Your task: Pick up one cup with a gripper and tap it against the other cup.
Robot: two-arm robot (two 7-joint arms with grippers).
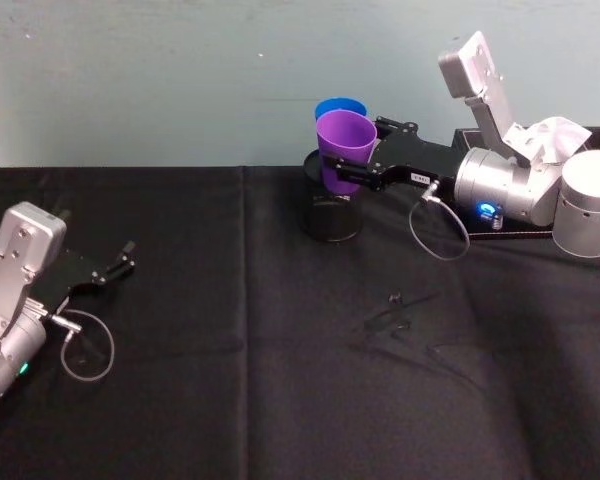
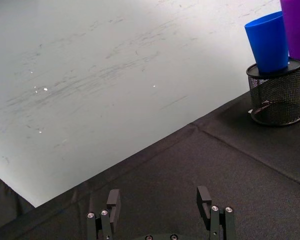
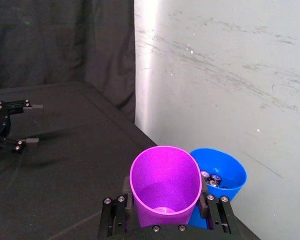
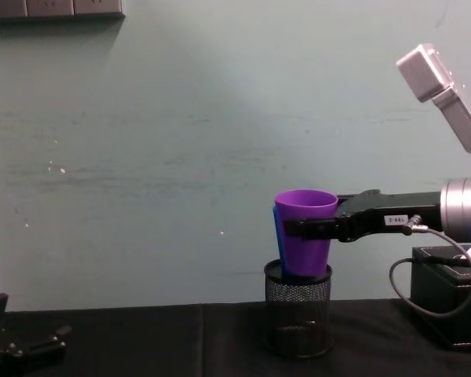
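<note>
1. The purple cup (image 1: 346,148) is thin, smooth plastic. I judge it light and stiff enough for a side pinch, yet slippery and likely to flex if squeezed hard; its taper favours a hold on the upper half of the wall
2. It hangs upright in the air, its base about level with the top of the black mesh pen holder (image 2: 276,95), on which the blue cup (image 2: 267,42) stands
3. The right claw (image 3: 165,212) grips the purple cup, one slim finger on each side of the wall a little above mid-height, parted only as wide as the cup
4. The purple cup sits close against the blue one, on the side nearer the robot; the walls look to be touching, though I cannot tell for sure
5. The blue cup holds small things that look like batteries (image 3: 212,180), so I expect it to stay put under a light tap
6. The left claw (image 2: 159,199) is idle, its fingers spread wide and empty, low over the black surface (image 1: 230,350) at the robot's left
</note>
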